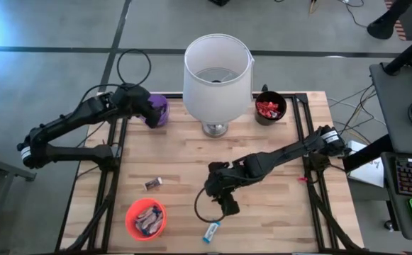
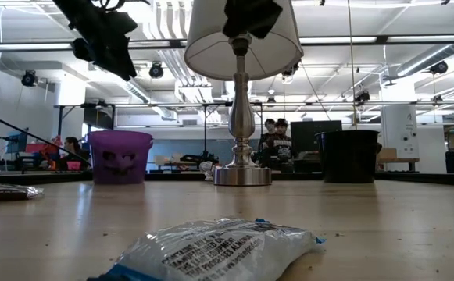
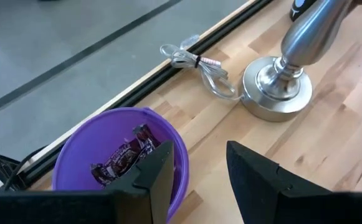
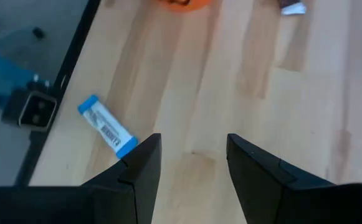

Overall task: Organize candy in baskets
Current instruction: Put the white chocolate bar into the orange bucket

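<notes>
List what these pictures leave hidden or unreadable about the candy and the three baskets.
- Orange basket: absent from the low view; cut by the edge in the right wrist view.
- Black basket: low view shows only its wall; contents show only from above, too small to count.
- Dark candy: cut by the low view's edge, label unreadable.
- Purple basket: left gripper covers its near rim.

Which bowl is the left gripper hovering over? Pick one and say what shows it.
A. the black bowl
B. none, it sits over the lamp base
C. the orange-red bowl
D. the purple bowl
D: in the high view the left gripper sits over the purple bowl at the table's far left, and its wrist view looks down past open fingers into that bowl, which holds a dark-wrapped candy.
</notes>
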